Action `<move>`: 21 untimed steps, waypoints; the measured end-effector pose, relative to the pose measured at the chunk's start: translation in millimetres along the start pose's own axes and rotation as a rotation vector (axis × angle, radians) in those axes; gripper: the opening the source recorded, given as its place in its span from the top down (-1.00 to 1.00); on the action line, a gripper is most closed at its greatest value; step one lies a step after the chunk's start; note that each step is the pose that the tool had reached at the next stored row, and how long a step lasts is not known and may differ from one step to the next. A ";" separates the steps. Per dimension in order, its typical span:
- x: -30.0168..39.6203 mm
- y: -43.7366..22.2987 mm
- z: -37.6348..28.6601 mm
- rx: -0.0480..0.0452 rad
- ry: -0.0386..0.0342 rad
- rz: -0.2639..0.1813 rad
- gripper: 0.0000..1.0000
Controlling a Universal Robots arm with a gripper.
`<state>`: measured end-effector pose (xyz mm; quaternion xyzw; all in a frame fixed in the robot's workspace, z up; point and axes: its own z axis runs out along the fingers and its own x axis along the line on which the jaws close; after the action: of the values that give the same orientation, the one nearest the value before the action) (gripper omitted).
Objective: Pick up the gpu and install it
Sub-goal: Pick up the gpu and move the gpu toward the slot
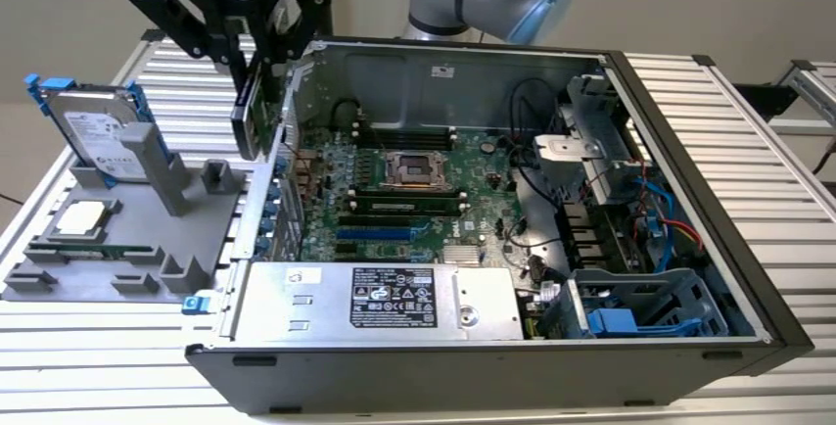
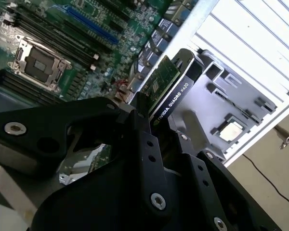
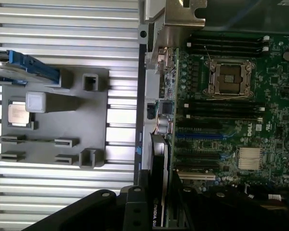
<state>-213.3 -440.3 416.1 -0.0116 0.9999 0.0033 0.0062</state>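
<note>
The gpu (image 1: 250,107) hangs on edge in the air, black cooler on one face and green board on the other. My gripper (image 1: 261,63) is shut on its upper part. In the exterior view it sits just over the open computer case's left wall (image 1: 277,180), above table height. In both wrist views the gpu (image 2: 169,89) (image 3: 160,161) juts out past the black fingers (image 2: 142,120), right at the edge of the green motherboard (image 3: 221,120). The blue card slot (image 3: 202,136) lies a little further inside the case.
A grey fixture tray (image 1: 131,259) sits at the exterior view's left, with a hard drive in a blue frame (image 1: 94,131) and a square silver CPU chip (image 1: 81,217). Inside the case are the CPU socket (image 1: 415,167), the power supply (image 1: 379,298) and cables (image 1: 653,219).
</note>
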 end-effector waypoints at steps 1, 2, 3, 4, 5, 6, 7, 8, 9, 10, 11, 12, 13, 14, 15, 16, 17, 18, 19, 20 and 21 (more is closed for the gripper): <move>-2.1 -0.1 0.0 0.0000 0.0005 0.000 1.00; -4.2 -0.1 0.0 0.0000 0.0010 0.000 1.00; -6.2 -0.2 0.0 0.0000 0.0014 0.000 1.00; -8.5 -0.2 0.0 0.0000 0.0019 0.000 1.00; -10.5 -0.3 0.0 0.0000 0.0024 0.000 1.00; -12.6 -0.3 0.0 0.0000 0.0028 0.000 1.00; -14.8 -0.4 0.0 -0.0001 0.0033 0.000 1.00; -17.0 -0.4 0.0 -0.0001 0.0038 0.000 1.00; -19.4 -0.5 0.1 -0.0001 0.0043 0.000 1.00; -21.6 -0.5 0.0 0.0000 0.0048 0.000 1.00; -24.0 -0.6 0.1 -0.0001 0.0054 0.000 1.00; -26.2 -0.6 0.1 0.0000 0.0058 0.000 1.00; -28.6 -0.7 0.1 -0.0001 0.0063 0.000 1.00; -30.7 -0.7 0.1 -0.0002 0.0067 0.000 1.00; -32.9 -0.8 0.1 -0.0002 0.0072 0.000 1.00; -34.9 -0.8 0.1 -0.0002 0.0076 0.000 1.00; -37.3 -0.9 0.1 -0.0002 0.0081 0.000 1.00; -39.2 -0.9 0.1 -0.0001 0.0085 0.000 1.00; -41.4 -1.0 0.1 -0.0001 0.0089 0.000 1.00; -43.6 -1.0 0.2 -0.0002 0.0093 0.000 1.00; -45.6 -1.1 0.2 -0.0002 0.0096 0.000 1.00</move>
<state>-167.7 -440.4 416.5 -0.0116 0.9999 0.0034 0.0014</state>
